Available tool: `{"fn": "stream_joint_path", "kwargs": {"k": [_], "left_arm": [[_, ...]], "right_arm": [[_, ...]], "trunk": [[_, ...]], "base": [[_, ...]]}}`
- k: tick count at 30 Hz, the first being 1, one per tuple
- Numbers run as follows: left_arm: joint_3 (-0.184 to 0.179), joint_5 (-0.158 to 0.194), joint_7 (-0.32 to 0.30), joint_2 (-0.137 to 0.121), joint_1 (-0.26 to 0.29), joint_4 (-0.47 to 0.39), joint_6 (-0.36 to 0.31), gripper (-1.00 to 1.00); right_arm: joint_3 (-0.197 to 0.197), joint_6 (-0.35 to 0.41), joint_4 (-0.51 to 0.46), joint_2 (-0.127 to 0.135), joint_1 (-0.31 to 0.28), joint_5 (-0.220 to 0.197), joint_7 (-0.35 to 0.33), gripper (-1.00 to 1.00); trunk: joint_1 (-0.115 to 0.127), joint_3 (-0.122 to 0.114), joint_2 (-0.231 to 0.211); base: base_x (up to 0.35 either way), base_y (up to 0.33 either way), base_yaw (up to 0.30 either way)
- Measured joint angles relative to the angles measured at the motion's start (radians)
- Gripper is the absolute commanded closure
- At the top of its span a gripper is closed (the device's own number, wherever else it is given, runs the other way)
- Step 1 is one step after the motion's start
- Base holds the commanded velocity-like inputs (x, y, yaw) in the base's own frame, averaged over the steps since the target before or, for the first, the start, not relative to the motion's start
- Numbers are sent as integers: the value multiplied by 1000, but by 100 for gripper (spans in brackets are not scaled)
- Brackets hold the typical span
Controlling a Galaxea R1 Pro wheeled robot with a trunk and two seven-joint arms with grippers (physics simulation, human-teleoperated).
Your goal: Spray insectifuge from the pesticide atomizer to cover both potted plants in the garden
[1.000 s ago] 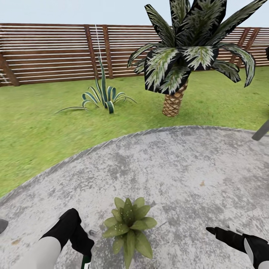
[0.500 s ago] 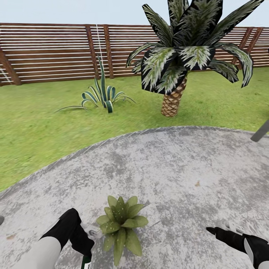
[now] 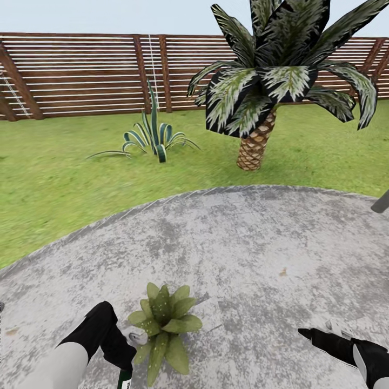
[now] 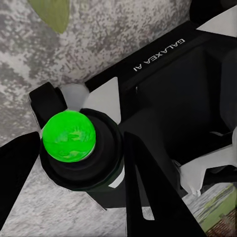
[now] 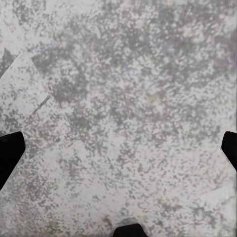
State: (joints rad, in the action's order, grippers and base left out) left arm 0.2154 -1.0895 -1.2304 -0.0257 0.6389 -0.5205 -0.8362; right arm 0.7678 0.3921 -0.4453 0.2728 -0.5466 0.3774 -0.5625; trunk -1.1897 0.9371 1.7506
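One potted plant (image 3: 162, 323), a low rosette of pointed green leaves, stands on the round grey stone patio (image 3: 243, 243) close in front of me. My left gripper (image 3: 123, 361) hangs just left of it, shut on the pesticide atomizer (image 3: 125, 379), whose dark green body shows below the fingers. In the left wrist view the atomizer (image 4: 69, 136) shows a bright green rounded top on a dark body between the black fingers (image 4: 148, 192), with a leaf tip (image 4: 52, 12) nearby. My right gripper (image 3: 305, 333) is low on the right, open over bare stone (image 5: 118, 123).
Beyond the patio edge lies green lawn (image 3: 48, 189) with a striped spiky agave (image 3: 154, 138) and a big palm (image 3: 254, 146). A brown slatted fence (image 3: 81, 75) closes the back. A grey pole end (image 3: 381, 201) shows at the right edge.
The whole picture has shifted, so the camera moved: the fence slid right and the potted plant now sits further left, nearer my left gripper. Both arms keep their pose.
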Motion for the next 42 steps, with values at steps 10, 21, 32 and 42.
{"fn": "stream_joint_path", "kwargs": {"k": [10,21,32,42], "left_arm": [[-1,0,0,0,0,0,0,100],[-1,0,0,0,0,0,0,100],[1,1,0,0,0,0,0,100],[0,3,0,0,0,0,0,100]], "right_arm": [[0,-1,0,0,0,0,0,-100],[-1,-1,0,0,0,1,0,-100],[-2,-1,0,-1,0,3,0,-100],[-2,0,0,-1,0,3,0,-100]], "trunk": [[0,4,0],[0,7,0],[0,14,0],[0,22,0]], "base": [[33,-49,255],[-43,-57,170],[-70,-160,177],[28,-159,155]]}}
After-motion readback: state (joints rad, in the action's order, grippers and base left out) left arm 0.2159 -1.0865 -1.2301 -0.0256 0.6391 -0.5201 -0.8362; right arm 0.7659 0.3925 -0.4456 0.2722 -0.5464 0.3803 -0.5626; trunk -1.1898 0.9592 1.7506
